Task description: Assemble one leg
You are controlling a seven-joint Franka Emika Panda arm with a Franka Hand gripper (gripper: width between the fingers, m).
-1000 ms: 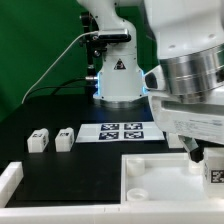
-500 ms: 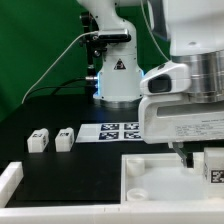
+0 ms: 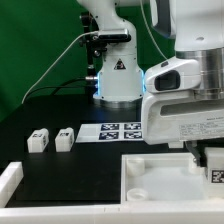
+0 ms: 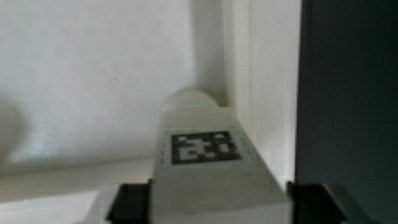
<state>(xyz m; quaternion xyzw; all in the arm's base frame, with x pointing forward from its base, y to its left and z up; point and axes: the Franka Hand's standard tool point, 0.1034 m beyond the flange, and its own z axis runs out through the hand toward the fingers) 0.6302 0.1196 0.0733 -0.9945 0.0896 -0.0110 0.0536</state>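
My gripper (image 3: 207, 160) hangs over the right side of the large white tray (image 3: 150, 172), at the exterior view's right. In the wrist view the gripper (image 4: 217, 205) is closing on a leg (image 4: 210, 150), a stubby white piece with a black-and-white tag facing the camera. The dark fingers (image 4: 128, 203) are on both its sides. The leg's far end points at the tray's floor (image 4: 89, 90), close to its raised rim (image 4: 263, 80). In the exterior view the same leg (image 3: 213, 172) shows partly below the hand. Two more legs (image 3: 38, 141) (image 3: 65, 138) stand on the black table at the left.
The marker board (image 3: 122, 130) lies on the table behind the tray. The robot base (image 3: 117, 75) stands at the back. A white raised piece (image 3: 8, 178) sits at the front left corner. In the wrist view, black table (image 4: 347, 100) shows beyond the tray's rim.
The hand has turned over the tray. The gripper is now closing on the leg. The two legs on the table have not moved.
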